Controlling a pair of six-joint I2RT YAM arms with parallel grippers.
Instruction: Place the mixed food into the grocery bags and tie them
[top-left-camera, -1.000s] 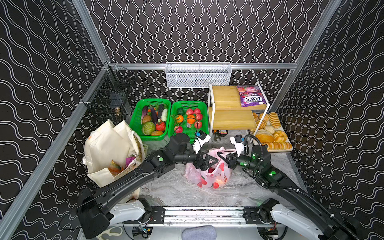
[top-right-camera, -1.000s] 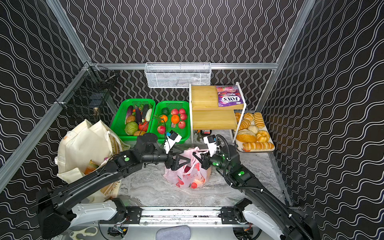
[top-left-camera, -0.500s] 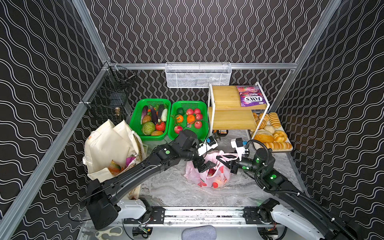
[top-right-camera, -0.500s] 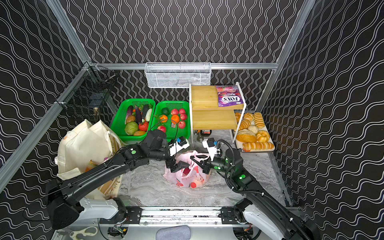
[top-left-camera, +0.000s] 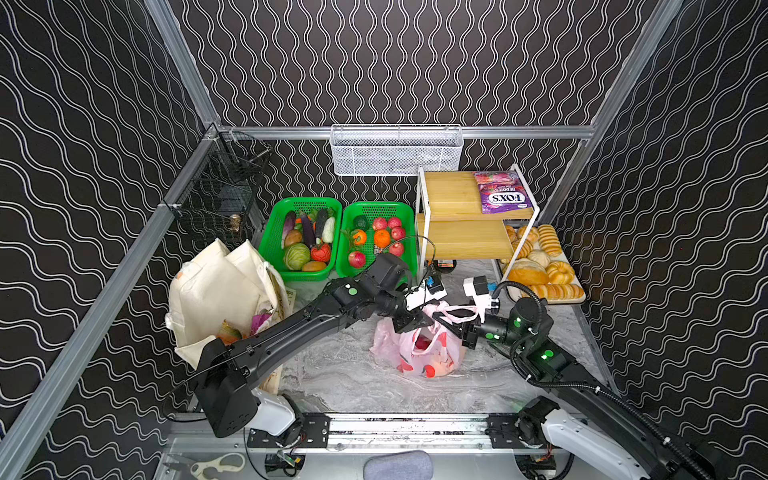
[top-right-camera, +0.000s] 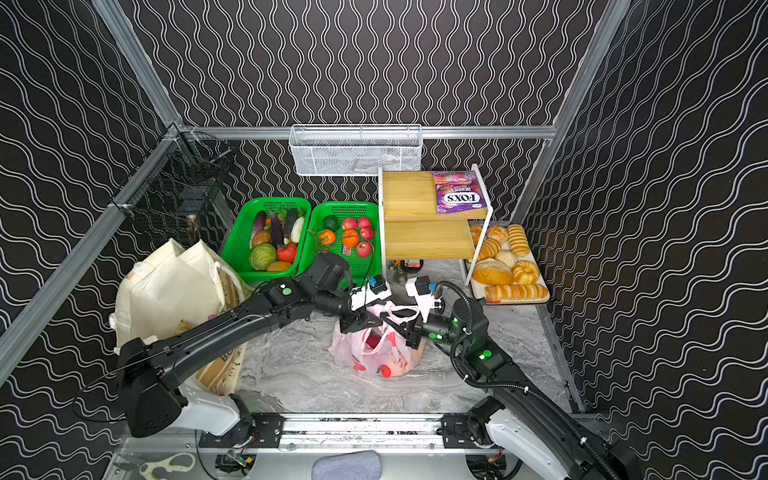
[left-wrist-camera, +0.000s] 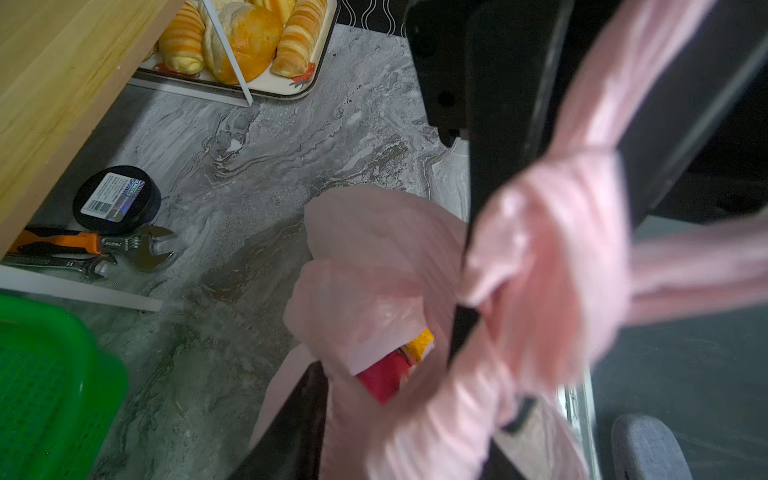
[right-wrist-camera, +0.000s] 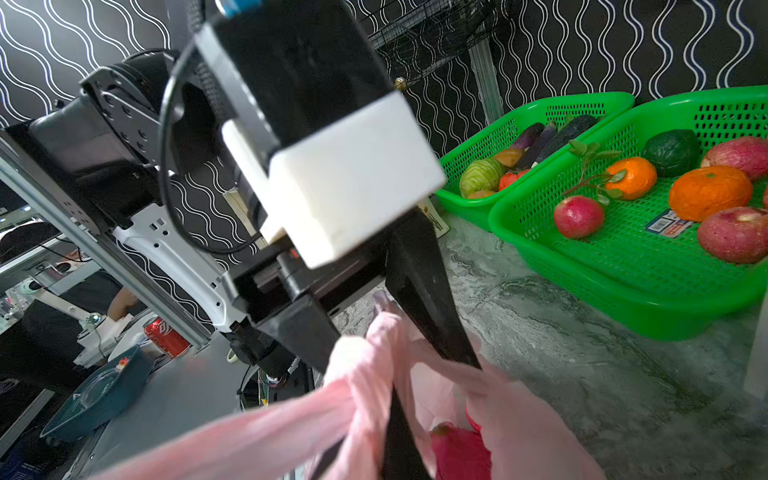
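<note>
Left end effector, just narrowed, clamping pink bag handle, right end effector pinching another, red fruit sitting inside.

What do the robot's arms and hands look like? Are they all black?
Mostly! The left arm and right arm are chunky black tubes with white bases and small glowing green dots. The left hand and right hand have thin black fingers and a white camera box each. A ribbed black cable runs along the right arm.
</note>
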